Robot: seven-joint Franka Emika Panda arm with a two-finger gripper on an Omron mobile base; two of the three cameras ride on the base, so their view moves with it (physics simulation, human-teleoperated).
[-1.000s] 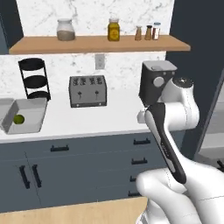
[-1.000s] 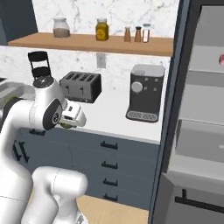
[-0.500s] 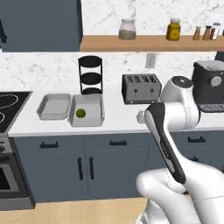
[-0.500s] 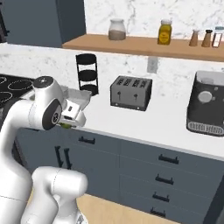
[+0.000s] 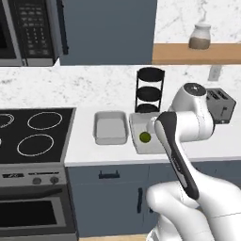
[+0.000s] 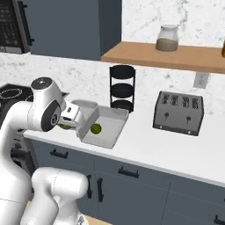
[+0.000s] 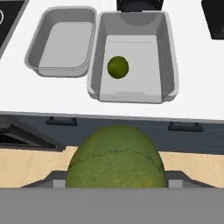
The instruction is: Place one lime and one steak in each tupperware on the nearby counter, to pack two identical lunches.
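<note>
The gripper [image 7: 116,186] clamps 1 round green lime [image 7: 116,159]: light, firm, apt to roll; held across its middle, bound for the empty smaller grey tub [image 7: 61,43].

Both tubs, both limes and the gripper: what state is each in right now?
Smaller tupperware: empty, on the counter.
Larger tupperware: holds one lime.
Lime in tub: loose on the tub floor.
Second lime: gripped.
Gripper: shut on the second lime, short of the tubs.

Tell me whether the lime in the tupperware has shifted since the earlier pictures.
No. The lime lies in the same tupperware by the black rack, as before; the base drove, shifting the whole view.
</note>
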